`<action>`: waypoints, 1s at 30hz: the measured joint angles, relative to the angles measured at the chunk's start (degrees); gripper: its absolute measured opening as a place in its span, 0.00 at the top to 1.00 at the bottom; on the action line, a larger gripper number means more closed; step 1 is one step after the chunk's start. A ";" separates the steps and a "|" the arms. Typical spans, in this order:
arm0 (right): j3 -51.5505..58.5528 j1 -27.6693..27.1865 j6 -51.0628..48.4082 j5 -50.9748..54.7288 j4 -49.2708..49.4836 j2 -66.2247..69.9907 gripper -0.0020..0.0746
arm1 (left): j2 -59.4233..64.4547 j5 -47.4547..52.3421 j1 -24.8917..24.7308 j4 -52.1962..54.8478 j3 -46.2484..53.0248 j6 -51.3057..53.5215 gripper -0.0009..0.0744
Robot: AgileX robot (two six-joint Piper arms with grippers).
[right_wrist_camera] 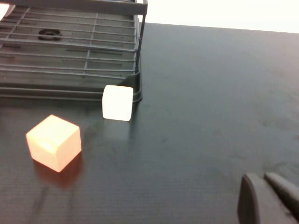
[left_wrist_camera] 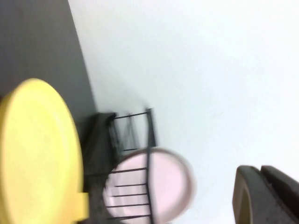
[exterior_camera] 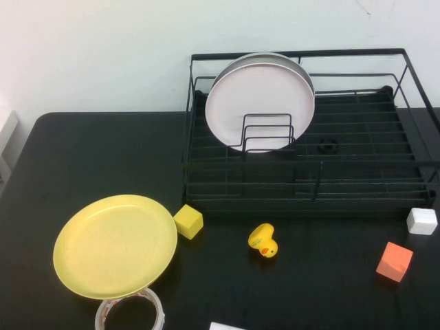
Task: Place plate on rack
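The yellow plate (exterior_camera: 113,244) lies flat on the black table at the front left; it also shows in the left wrist view (left_wrist_camera: 32,154). The black wire rack (exterior_camera: 309,180) stands at the back right, with a pale pink plate (exterior_camera: 258,96) upright in its dividers. Neither arm shows in the high view. My left gripper (left_wrist_camera: 261,196) is shut and empty, held in the air well away from the yellow plate. My right gripper (right_wrist_camera: 266,198) is shut and empty, low over bare table beyond the rack's right end (right_wrist_camera: 138,56).
A yellow cube (exterior_camera: 188,221) sits by the plate's right edge. A rubber duck (exterior_camera: 263,241) sits in front of the rack. A white cube (exterior_camera: 421,221) and an orange cube (exterior_camera: 394,261) lie at the right. A tape roll (exterior_camera: 130,313) lies at the front edge.
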 joint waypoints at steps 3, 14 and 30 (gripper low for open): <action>0.00 0.00 0.00 0.00 0.00 0.00 0.98 | 0.00 -1.55 0.00 -4.78 0.00 -0.38 0.99; 0.00 0.00 0.00 0.00 0.00 0.00 0.98 | 11.71 38.64 -0.88 21.60 -29.37 36.57 0.99; 0.00 0.00 0.00 0.00 0.00 0.00 0.98 | 48.90 59.89 -22.05 48.10 -48.71 46.74 0.87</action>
